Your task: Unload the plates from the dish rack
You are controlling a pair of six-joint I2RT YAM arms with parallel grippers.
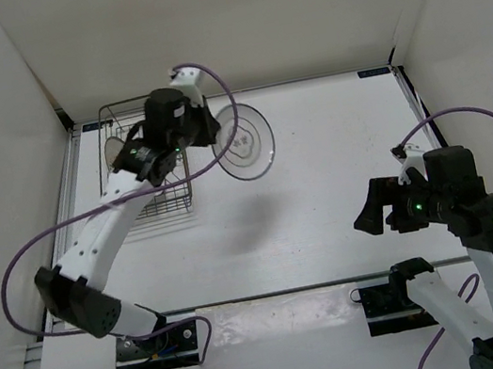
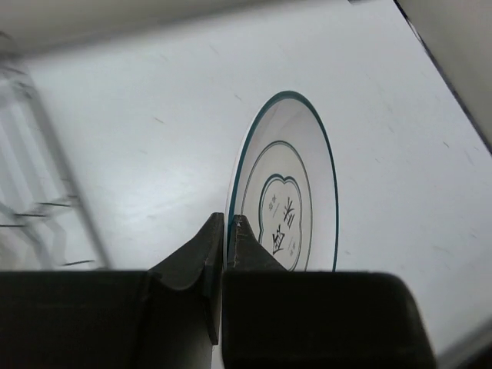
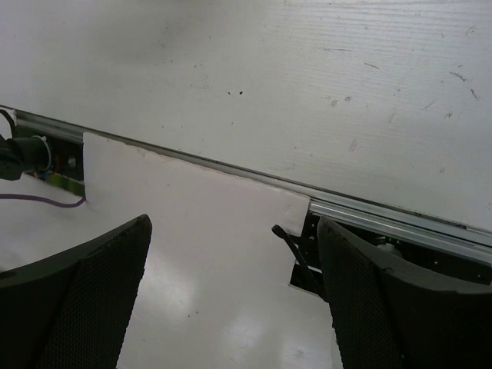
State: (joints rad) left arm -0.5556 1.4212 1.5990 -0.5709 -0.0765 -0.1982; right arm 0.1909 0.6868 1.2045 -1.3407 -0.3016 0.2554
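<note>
My left gripper [image 1: 212, 138] is shut on the rim of a white plate [image 1: 245, 143] with a dark rim and centre motif. It holds the plate on edge above the table, just right of the dark wire dish rack [image 1: 157, 205]. In the left wrist view the fingers [image 2: 246, 240] pinch the plate [image 2: 296, 173] at its lower rim. A pale round plate [image 1: 114, 151] stands in the rack's left part; its pattern does not show. My right gripper [image 1: 371, 210] is open and empty at the right, far from the rack; it also shows in the right wrist view [image 3: 233, 223].
White walls enclose the table on the left, back and right. The rack shows blurred at the left of the left wrist view [image 2: 46, 192]. A metal rail [image 3: 384, 211] and the arm base mounts [image 1: 391, 298] run along the near edge. A purple cable [image 1: 71, 220] loops by the left arm.
</note>
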